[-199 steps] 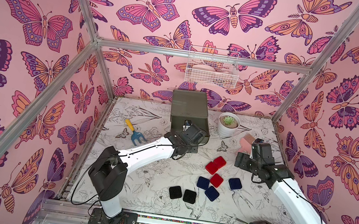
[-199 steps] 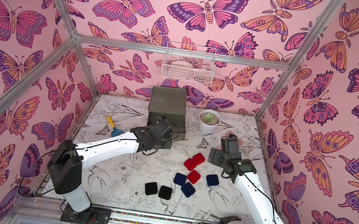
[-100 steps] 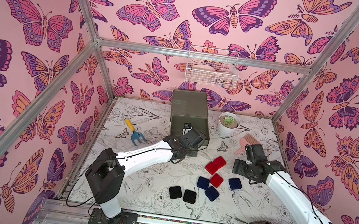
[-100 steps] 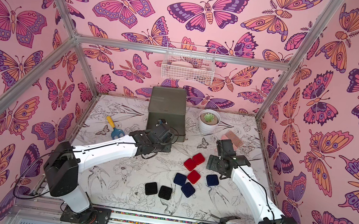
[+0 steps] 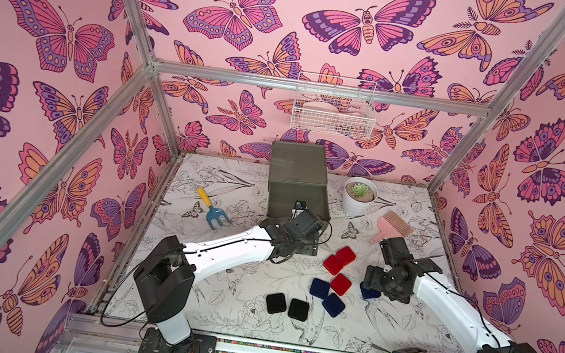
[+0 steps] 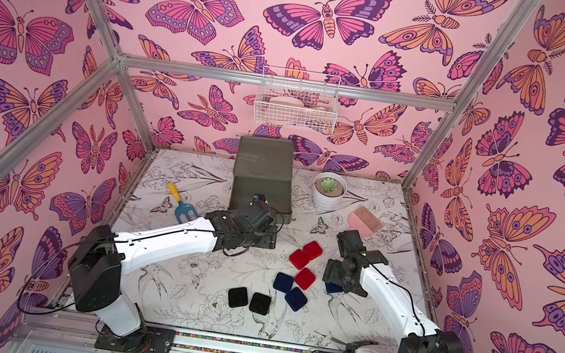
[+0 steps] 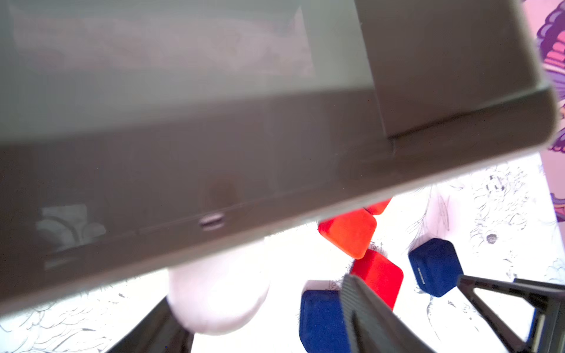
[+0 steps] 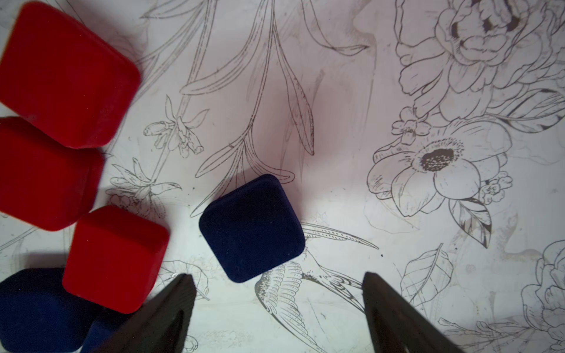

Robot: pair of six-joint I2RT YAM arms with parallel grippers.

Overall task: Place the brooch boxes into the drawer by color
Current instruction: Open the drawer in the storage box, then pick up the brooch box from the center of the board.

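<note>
At drawer front: left arm stretched low and forward, left gripper (image 7: 260, 293) with fingers parted, white knob (image 7: 220, 302) between them. Grey top tier of the drawer (image 5: 298, 176) stands pulled out. Right arm bent, wrist turned down; right gripper (image 8: 276, 276) spread above a lone navy box (image 8: 252, 227), clear of its edges. Brooch boxes (image 5: 332, 265) all on the table (image 5: 215, 301): reds clustered, two black nearer the arm bases. Bare tabletop lies beyond the navy box.
</note>
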